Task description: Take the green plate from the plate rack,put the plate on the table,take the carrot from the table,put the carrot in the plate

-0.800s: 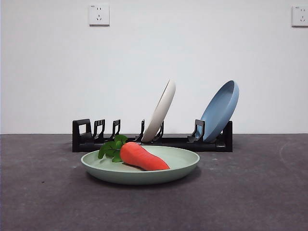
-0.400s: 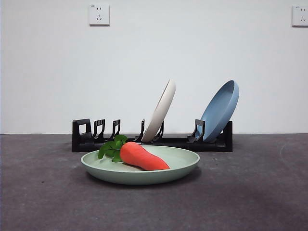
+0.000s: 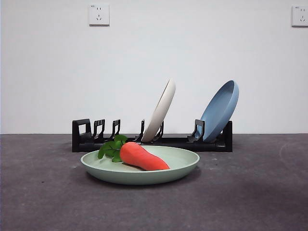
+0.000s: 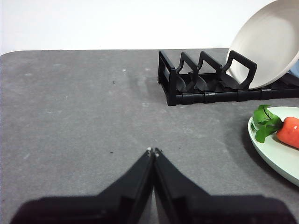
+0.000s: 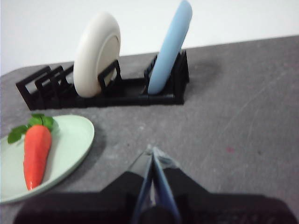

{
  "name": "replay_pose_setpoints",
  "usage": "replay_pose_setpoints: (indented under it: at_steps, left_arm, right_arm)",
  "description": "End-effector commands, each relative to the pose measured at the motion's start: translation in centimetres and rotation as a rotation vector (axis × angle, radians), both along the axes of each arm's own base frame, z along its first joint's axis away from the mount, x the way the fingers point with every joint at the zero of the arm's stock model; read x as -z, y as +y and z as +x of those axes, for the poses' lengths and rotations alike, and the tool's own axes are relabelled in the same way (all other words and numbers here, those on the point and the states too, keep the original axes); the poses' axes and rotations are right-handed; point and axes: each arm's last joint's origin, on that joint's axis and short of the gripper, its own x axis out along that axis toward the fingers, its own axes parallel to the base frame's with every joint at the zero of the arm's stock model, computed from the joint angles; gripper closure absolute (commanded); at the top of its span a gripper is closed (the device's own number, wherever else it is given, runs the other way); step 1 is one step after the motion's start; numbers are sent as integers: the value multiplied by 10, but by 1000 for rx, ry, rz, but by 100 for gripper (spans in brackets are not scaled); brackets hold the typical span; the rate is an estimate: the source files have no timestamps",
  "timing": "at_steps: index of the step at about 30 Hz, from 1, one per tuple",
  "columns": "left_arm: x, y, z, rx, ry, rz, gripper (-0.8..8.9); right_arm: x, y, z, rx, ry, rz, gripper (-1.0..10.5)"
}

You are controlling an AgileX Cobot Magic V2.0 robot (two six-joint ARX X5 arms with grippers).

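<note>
The green plate (image 3: pixel 140 166) lies flat on the table (image 3: pixel 250 192) in front of the plate rack (image 3: pixel 152 136). The carrot (image 3: pixel 142 157) lies in the plate, leaves to the left. The plate (image 4: pixel 275 149) and carrot (image 4: pixel 289 132) also show in the left wrist view, and the plate (image 5: pixel 46 154) and carrot (image 5: pixel 36 154) in the right wrist view. My left gripper (image 4: pixel 153 151) is shut and empty above bare table, apart from the plate. My right gripper (image 5: pixel 151 150) is shut and empty, apart from the plate on its other side. Neither arm shows in the front view.
A cream plate (image 3: pixel 160 110) and a blue plate (image 3: pixel 219 111) lean in the rack. The rack's left slots (image 4: pixel 187 77) hold nothing. A white wall with two sockets (image 3: pixel 98 14) stands behind the table.
</note>
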Motion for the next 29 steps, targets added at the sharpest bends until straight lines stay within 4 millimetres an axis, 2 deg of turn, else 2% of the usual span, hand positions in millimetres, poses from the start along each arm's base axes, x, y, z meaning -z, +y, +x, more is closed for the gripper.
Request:
replay_pose_setpoints:
  at_steps: [1, 29]
  left_arm:
    - [3, 0, 1, -2, 3, -6, 816]
    - [4, 0, 1, -3, 7, -6, 816]
  right_arm:
    - [7, 0, 0, 8, 36, 7, 945]
    - [7, 0, 1, 12, 42, 39, 946]
